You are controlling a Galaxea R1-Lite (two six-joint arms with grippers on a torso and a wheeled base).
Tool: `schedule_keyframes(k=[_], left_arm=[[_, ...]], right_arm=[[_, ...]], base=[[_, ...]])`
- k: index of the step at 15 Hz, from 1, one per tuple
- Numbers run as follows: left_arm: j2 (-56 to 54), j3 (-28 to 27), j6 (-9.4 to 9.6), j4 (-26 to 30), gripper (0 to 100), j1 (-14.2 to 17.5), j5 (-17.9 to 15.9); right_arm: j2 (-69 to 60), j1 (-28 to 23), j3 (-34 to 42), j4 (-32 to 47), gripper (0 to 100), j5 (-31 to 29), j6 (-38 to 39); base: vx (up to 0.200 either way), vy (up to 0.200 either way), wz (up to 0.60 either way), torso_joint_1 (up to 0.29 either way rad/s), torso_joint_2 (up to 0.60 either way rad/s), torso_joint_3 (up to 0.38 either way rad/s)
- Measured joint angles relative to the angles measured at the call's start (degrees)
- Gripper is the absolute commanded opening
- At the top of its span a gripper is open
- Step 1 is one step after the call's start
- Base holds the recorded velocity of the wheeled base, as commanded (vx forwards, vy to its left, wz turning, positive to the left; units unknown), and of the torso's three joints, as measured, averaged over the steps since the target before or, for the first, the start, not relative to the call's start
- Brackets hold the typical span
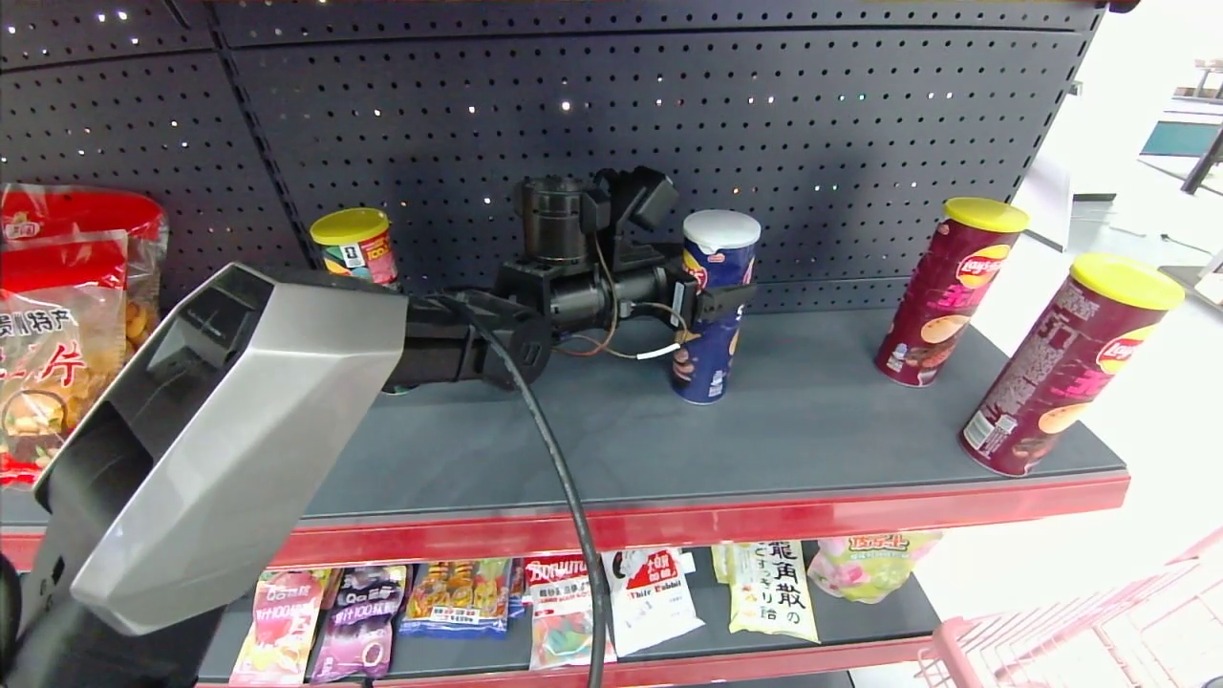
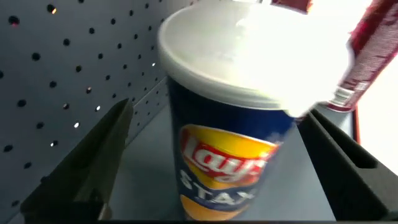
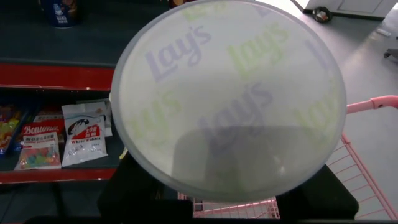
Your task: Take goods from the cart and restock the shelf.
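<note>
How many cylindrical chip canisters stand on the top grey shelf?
4: a yellow-lidded canister at back left, partly behind the left arm; a blue white-lidded canister within the left end effector; two maroon yellow-lidded canisters at the right. The arm may hide others.

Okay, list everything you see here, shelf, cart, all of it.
blue can: one, blue, white lid, middle of upper shelf.
maroon cans: two, yellow lids, right end of upper shelf.
small can: one, yellow lid, back of upper shelf, left of blue can.
snack bags: several, red, upper shelf's left end.
snack packets: many, mixed colours, lower shelf.
cart: one, pink, lower right.
pale-lidded can: one, in right claw, over cart.
left claw: one, black, open around blue can.
right claw: one, black, shut on pale-lidded can.
</note>
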Motion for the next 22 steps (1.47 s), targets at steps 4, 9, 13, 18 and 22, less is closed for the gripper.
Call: schedule_keyframes(k=[4,9,13,18,22], left_arm=[[1.4,-2.1,-0.09,0.6,100,-0.3,1.2],[2.6,-4.0,-0.35,0.9,0,-0.7,1.7],[2.2,-4.0,-0.46,1.6,0,-0.9,2.3],[-3.2,0.4,-3.41,1.8,0,0.4,0.7],[-10.6,11.9,0.13,1.5,0,3.1,-10.2]], right_arm=[[0.0,0.0,-0.1,0.0,0,0.0,0.0],[-0.1,0.0,-0.1,0.0,0,0.0,0.0],[-0.2,0.0,-0.1,0.0,0,0.0,0.0],[-0.1,0.0,-0.1,0.0,0,0.0,0.0],[0.1,0.1,-0.1,0.0,0,0.1,0.0]], base=[[0.0,0.0,0.0,0.0,0.0,0.0],[0.0,0.0,0.0,0.0,0.0,0.0],[0.0,0.0,0.0,0.0,0.0,0.0],[0.0,0.0,0.0,0.0,0.0,0.0],[0.0,0.0,0.0,0.0,0.0,0.0]])
